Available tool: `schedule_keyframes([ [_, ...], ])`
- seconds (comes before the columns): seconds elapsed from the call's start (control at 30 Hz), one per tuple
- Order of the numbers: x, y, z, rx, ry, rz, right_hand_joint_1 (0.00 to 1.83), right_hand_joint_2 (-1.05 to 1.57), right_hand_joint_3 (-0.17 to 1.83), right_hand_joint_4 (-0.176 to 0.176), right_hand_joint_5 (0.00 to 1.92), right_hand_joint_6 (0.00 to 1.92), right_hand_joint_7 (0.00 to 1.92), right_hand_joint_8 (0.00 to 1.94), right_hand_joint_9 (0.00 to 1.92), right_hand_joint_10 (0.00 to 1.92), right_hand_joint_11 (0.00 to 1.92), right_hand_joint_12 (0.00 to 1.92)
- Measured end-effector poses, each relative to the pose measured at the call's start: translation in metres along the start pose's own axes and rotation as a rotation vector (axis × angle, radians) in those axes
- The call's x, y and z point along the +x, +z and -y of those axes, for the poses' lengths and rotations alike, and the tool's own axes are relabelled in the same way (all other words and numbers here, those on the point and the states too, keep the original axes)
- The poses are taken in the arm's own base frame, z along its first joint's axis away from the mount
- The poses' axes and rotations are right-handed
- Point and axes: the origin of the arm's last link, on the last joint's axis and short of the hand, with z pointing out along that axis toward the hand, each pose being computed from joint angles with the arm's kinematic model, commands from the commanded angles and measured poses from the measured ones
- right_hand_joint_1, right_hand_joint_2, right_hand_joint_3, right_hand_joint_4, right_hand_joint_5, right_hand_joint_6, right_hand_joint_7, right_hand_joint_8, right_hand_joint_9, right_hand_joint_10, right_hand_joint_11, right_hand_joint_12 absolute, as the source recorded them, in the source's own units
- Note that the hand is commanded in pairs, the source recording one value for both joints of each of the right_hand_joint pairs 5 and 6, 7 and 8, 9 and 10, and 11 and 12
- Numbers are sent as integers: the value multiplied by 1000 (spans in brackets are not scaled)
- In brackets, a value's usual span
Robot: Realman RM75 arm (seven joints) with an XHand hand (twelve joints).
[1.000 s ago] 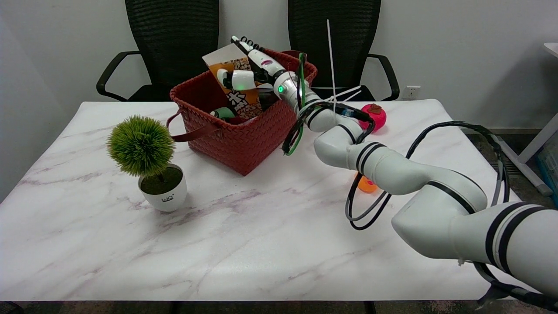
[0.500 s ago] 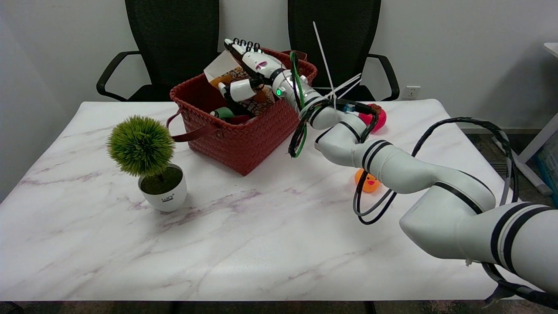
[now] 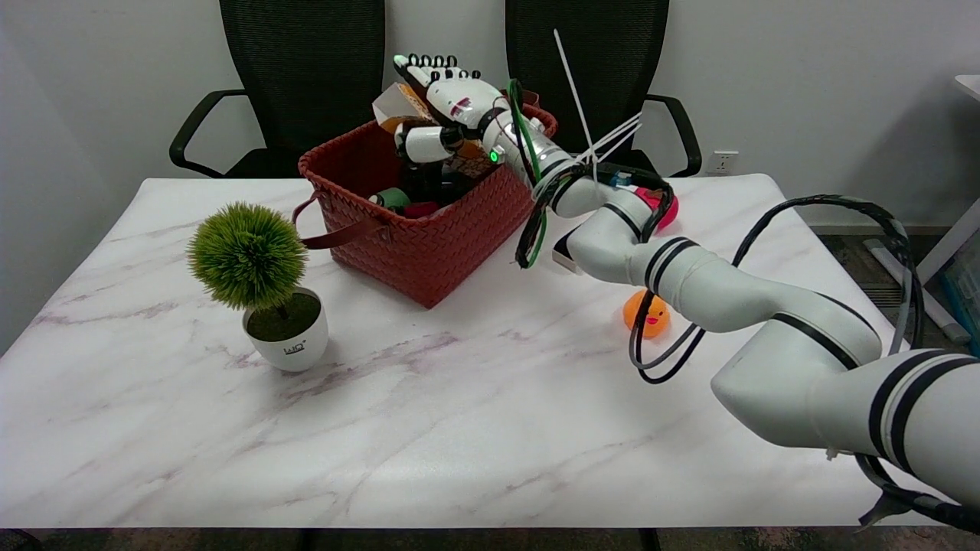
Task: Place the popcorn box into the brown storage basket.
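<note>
While gripped by robot hand (image 3: 448, 103), popcorn box (image 3: 398, 107) over basket (image 3: 417, 237), potted plant (image 3: 256, 279) alongside

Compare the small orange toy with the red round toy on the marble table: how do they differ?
The small orange toy sits nearer the camera, in front of the white right arm, almost wholly visible; the red round toy lies farther back, mostly hidden behind the arm. The orange one shows a face; the red one shows no marking here. Both rest on the marble table, outside the brown woven basket.
</note>
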Motion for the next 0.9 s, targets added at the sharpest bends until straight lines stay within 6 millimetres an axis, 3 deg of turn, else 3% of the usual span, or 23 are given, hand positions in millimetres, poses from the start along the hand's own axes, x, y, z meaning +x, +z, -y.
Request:
schedule_keyframes([
  [0.1,2,0,-2,-3,2,-8,162,925,1261,0,0,0,0,0,0,0,0,0],
  [0.27,4,0,-4,-7,4,-13,268,581,1344,0,0,0,0,0,0,0,0,0],
  [0.53,5,-1,-8,-14,47,-13,316,425,1368,0,0,0,0,0,0,0,0,0],
  [0.57,5,-2,-8,-16,62,-13,390,368,1199,0,0,0,0,0,0,0,0,0],
  [0.6,5,-2,-9,-17,78,-13,499,289,895,0,0,0,0,0,0,0,0,0],
  [0.67,6,-2,-10,-20,109,-15,760,83,-20,0,0,0,0,0,0,0,0,0],
  [0.7,6,-2,-11,-22,124,-16,793,52,-142,0,0,0,0,0,0,0,0,0],
  [0.8,7,-3,-13,-28,166,-19,828,27,-174,0,0,0,0,0,0,0,0,0],
  [0.9,7,-3,-14,-33,198,-20,828,30,-60,0,0,0,0,0,0,0,0,0],
])
